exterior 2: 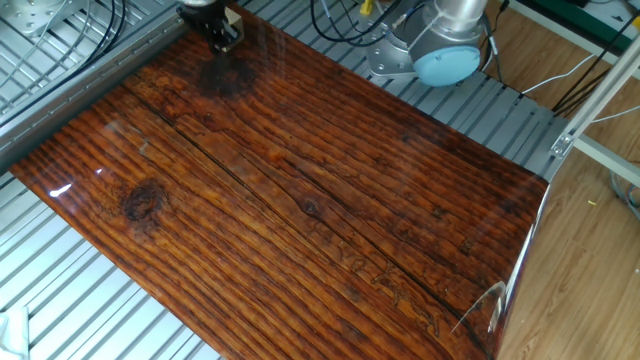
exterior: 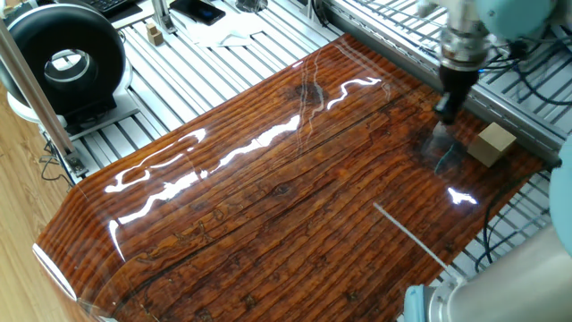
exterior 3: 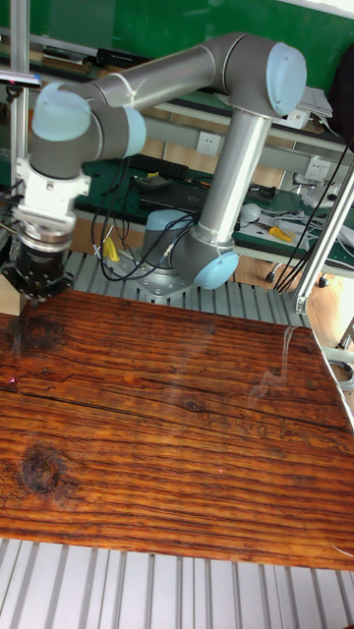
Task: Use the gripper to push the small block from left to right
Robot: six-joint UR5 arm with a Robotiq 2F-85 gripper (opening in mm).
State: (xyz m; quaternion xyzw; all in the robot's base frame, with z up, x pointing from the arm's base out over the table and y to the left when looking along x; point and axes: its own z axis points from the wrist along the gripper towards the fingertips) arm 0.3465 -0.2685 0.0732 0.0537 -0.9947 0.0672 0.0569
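Note:
The small block (exterior: 494, 143), a plain tan wooden cuboid, rests near the right corner of the glossy wooden board (exterior: 268, 206). My gripper (exterior: 445, 109) hangs just above the board, a short way to the upper left of the block and apart from it, its black fingers pressed together with nothing between them. In the other fixed view the gripper (exterior 2: 219, 37) sits at the board's top corner, with a sliver of the block (exterior 2: 234, 14) beside it. In the tall fixed view the gripper (exterior 3: 28, 291) is at the far left, and the block (exterior 3: 7, 295) peeks in at the frame edge.
A black round device (exterior: 67, 58) and a tiny wooden piece (exterior: 155, 34) stand on the slatted metal table beyond the board's far left. Cables (exterior: 527, 63) and rails lie behind the gripper. The arm's base (exterior 2: 440, 45) stands off the board's far edge.

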